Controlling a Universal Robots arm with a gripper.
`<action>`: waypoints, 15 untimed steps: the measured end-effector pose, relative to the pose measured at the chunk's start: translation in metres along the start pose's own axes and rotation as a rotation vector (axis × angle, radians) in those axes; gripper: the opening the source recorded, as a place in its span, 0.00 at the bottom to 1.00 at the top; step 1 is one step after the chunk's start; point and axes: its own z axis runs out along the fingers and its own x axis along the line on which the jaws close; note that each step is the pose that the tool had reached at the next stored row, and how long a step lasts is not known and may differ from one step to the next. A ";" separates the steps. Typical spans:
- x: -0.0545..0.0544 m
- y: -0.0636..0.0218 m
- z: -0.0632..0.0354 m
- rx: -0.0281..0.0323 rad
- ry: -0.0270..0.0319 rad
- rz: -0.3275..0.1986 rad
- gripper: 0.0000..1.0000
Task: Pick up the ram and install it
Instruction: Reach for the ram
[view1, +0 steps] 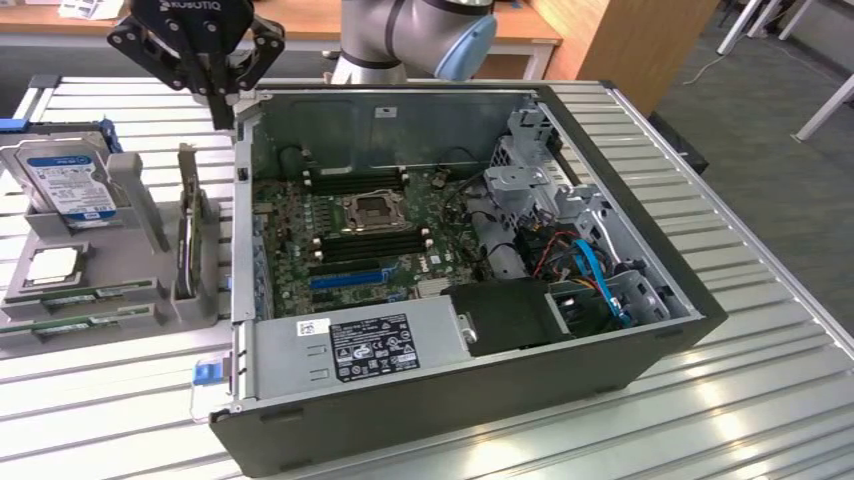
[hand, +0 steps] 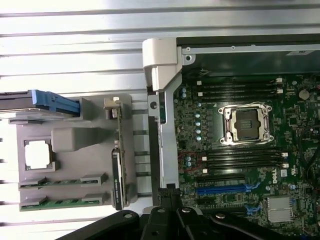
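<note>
Heads up, your gripper (view1: 220, 105) is clenched shut with nothing in it. In the exterior view it hangs over the back corner of the open PC case (view1: 534, 400), at roughly 11 o'clock of it.

The ram (view1: 83, 296) is well apart from it. It stands on its long edge in the gray holder tray (view1: 167, 312) at about 8 o'clock of the case. A second stick (view1: 67, 326) sits just beside it, and the square processor chip (view1: 54, 265) is at their 12 o'clock.

Handling-wise, I'd treat it as light, thin and stiff, but easy to damage. It looks like gray clips cover both ends, so the bare middle is your spot. Pinch it across the faces by the top edge, not on the chips or the contact edge. It's smooth and skinny, so I'd guess it twists if you grab it off-centre.

Readable stuff: "ROBOTIQ" across the gripper body, partly cut off, and "DELL" on the motherboard (hand: 200, 130) near the memory slots (hand: 242, 159). The blue-white label on the hard drive (view1: 60, 180) and the black sticker on the power supply (view1: 374, 345) are too small to read.
</note>
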 end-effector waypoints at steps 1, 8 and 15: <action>0.002 -0.0001 0.0000 -0.0001 0.0000 0.000 0.10; 0.014 -0.0010 -0.0003 -0.0001 0.0000 0.000 0.10; 0.025 -0.0019 -0.0007 0.0000 0.0001 0.000 0.10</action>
